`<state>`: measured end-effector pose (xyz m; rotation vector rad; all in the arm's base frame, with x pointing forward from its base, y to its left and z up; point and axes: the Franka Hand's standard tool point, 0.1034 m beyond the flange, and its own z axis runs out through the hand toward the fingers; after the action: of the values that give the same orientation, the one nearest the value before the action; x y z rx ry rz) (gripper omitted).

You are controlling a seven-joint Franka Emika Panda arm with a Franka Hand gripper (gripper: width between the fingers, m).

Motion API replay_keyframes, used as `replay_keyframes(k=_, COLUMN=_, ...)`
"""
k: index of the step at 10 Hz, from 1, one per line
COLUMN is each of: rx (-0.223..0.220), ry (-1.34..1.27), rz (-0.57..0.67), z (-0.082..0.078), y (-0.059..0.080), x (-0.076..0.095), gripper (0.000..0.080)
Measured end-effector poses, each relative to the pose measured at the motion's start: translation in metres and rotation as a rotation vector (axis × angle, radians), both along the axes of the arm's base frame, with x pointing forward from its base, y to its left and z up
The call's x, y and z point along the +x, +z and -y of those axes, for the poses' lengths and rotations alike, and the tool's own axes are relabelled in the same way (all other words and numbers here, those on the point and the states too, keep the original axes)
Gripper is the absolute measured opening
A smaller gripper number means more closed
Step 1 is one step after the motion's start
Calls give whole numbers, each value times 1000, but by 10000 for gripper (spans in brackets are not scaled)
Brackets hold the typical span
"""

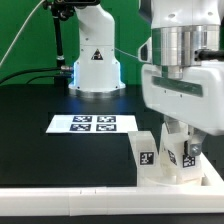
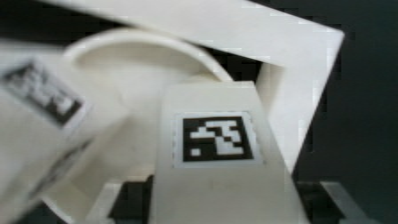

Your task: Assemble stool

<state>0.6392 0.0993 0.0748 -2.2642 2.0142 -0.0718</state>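
Claw: the gripper [image 1: 181, 146] hangs low over the table's near edge; its fingers clamp the leg right under it.
Leg at claw: a white tagged leg [image 1: 184, 152] stands upright right under the gripper; in the wrist view this leg [image 2: 221, 150] fills the middle, tag facing the camera.
Second leg: another tagged leg [image 1: 145, 150] stands just beside the first leg, on the exterior view's left.
Seat: the round seat [image 2: 125, 70] lies under the first leg, close against it.
Rail: a white border rail [image 1: 70, 200] runs along the table edge in front of the legs.
Marker board: the marker board [image 1: 94, 123] lies flat, beyond the legs, with 4 tags.
Arm base: the robot base [image 1: 96, 60] stands behind the marker board.
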Motion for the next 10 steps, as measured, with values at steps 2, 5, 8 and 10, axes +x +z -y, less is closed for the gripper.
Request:
replay_keyframes(k=2, rx=88, ry=-405, rz=4, z=-2, y=-2, x=-1, gripper=338)
replay_keyframes(k=5, rx=174, ry=-703, rz=36, z=-9, y=-2, x=-2, gripper=338)
replay_keyframes(k=8, rx=174, ry=-661, rz=40, z=-10, y=-3, x=-2, gripper=345)
replay_keyframes(k=10, rx=168, ry=-550, rz=59, z=-12, y=6, x=0, gripper=623)
